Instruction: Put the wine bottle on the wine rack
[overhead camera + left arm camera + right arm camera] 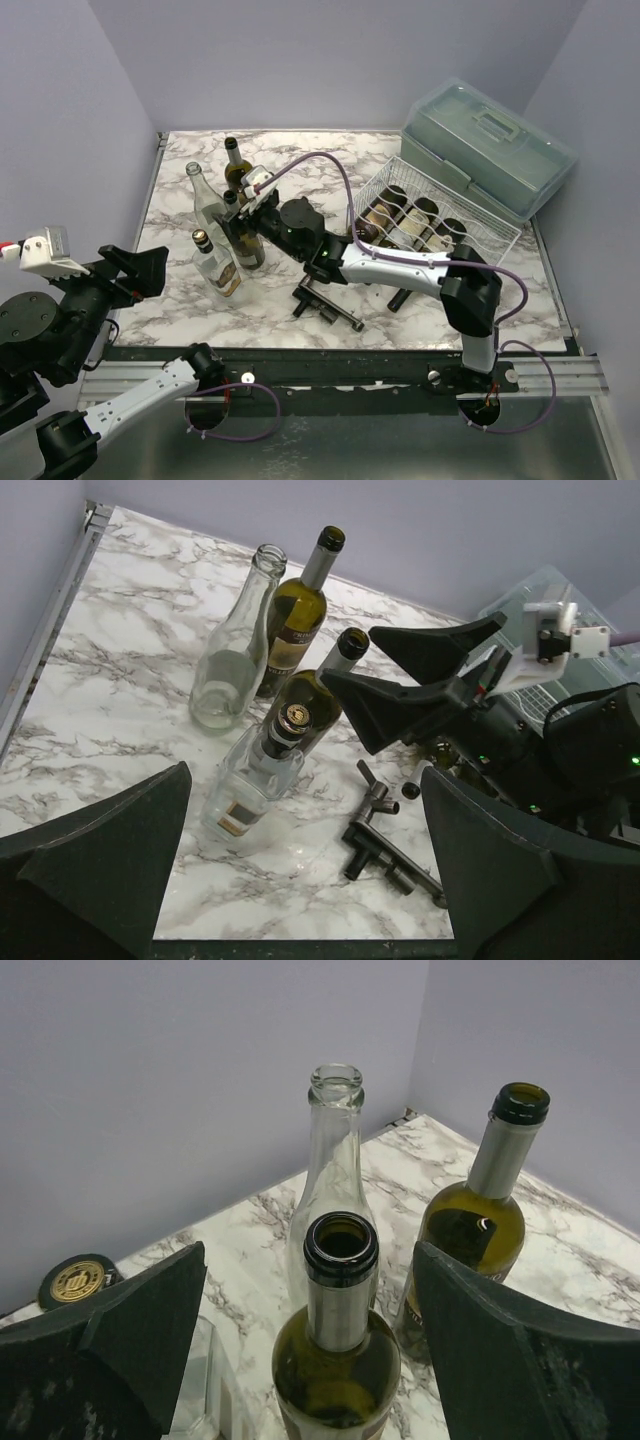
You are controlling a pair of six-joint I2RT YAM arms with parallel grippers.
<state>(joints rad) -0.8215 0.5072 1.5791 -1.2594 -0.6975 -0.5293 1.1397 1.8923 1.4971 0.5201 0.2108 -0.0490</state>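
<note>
Top external: my right arm reaches across the bench (260,300) to a cluster of upright bottles on its left side. The wine rack (492,228) sits on the right side.
Rack: three dark bottles (420,222) lie in its cradles. I judge there is room for one more, though I cannot tell which cradle is free.
Wine bottle: the green wine bottle (338,1355) stands upright and open-mouthed on the bench, well apart from the rack.
Neighbours: a clear bottle (333,1150) stands just behind it and a second green bottle (480,1210) near its side. A short capped bottle (215,265) stands just beside it.
Right claw: my right claw (308,1252) straddles the wine bottle's neck and shoulder, jaws apart. A gap shows on each side, so it has no hold on the bottle.
Left claw: my left claw (140,270) hangs wide open and empty at the near left edge, away from the bottles.
Done: part of the rack is filled, and my claw is lined up on this bottle.
Left to do: grip it, lift it out of the cluster, carry it right, tip it flat and lay it in a cradle.
Risk: the neighbours stand close, so I judge a crooked lift could knock one over. A black tool (325,300) lies on the bench between the bottles and the rack.
</note>
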